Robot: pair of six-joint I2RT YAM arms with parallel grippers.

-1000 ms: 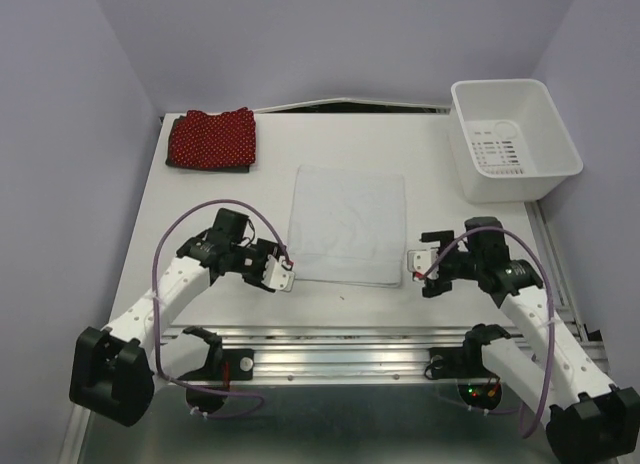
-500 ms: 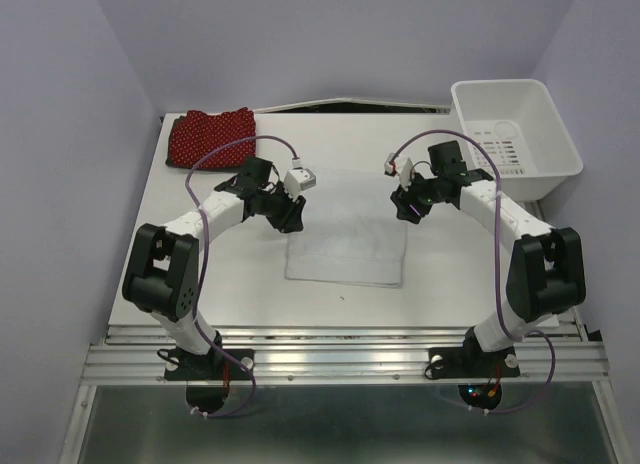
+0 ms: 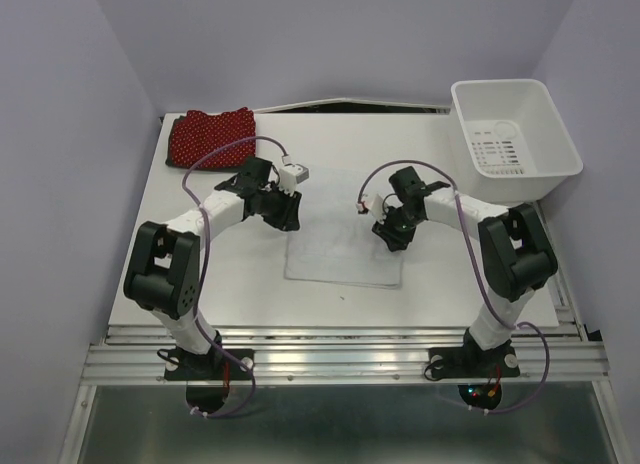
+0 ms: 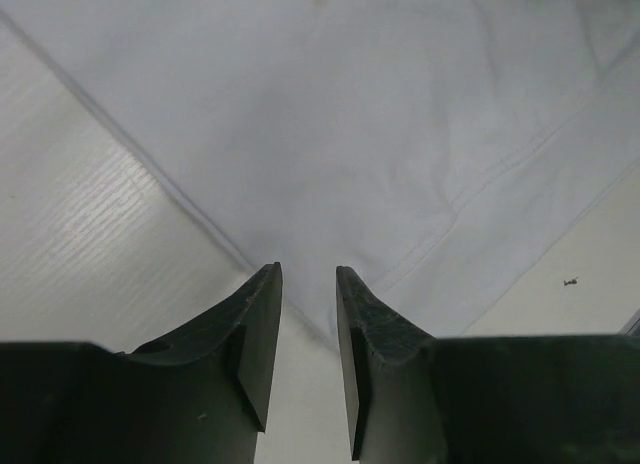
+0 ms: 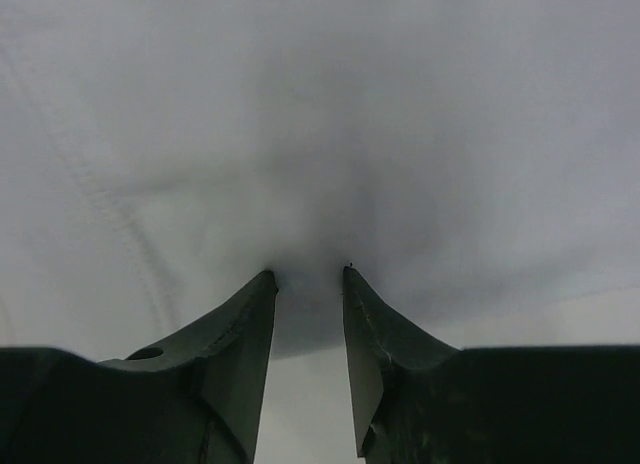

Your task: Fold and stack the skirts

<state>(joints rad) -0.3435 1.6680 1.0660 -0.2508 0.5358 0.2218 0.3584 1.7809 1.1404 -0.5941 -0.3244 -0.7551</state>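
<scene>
The white skirt point(image 3: 345, 229) lies flat in the middle of the table. My left gripper point(image 3: 290, 217) is down at its far left edge. In the left wrist view the white skirt point(image 4: 380, 134) runs its corner into the narrow gap of that left gripper point(image 4: 308, 269), whose jaws stand apart. My right gripper point(image 3: 391, 238) rests on the cloth's right part. Its tips press into the white skirt point(image 5: 320, 114), and the right gripper point(image 5: 308, 272) is narrowly open. The red dotted skirt point(image 3: 212, 137) lies folded at the back left, a dark edge point(image 3: 172, 162) showing beneath it.
A white plastic bin point(image 3: 560, 149) stands at the back right corner. Purple cables loop over both arms. The left arm's base point(image 3: 237, 365) and the right arm's base point(image 3: 447, 363) stand beside the cloth near the front.
Both arms swung from the near edge out to the cloth's far part. Both pairs of jaws narrowed. In the last half second the right gripper moved left and nearer, onto the cloth.
</scene>
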